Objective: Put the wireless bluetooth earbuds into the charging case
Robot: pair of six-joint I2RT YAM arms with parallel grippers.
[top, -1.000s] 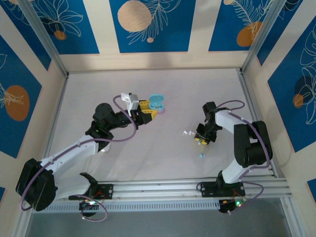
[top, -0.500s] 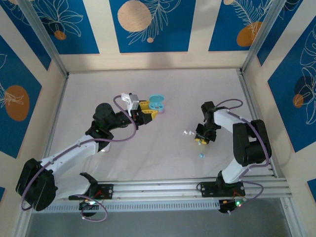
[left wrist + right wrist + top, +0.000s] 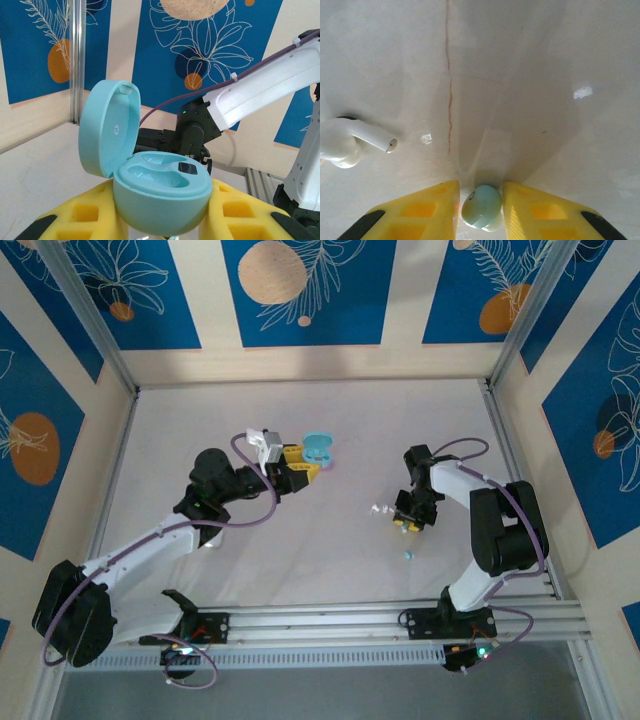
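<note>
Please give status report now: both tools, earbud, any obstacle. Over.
Left tool shut on open teal plastic charging case. Right tool part open around small glossy teal earbud. White stemmed earbud lies loose beside, apart.

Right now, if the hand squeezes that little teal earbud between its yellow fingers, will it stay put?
Probably slippery: the teal earbud looks glossy and rounded, so the right hand may squirt it out. It's tiny beside the fingers, so likely very light. On the smooth table it may roll.
</note>
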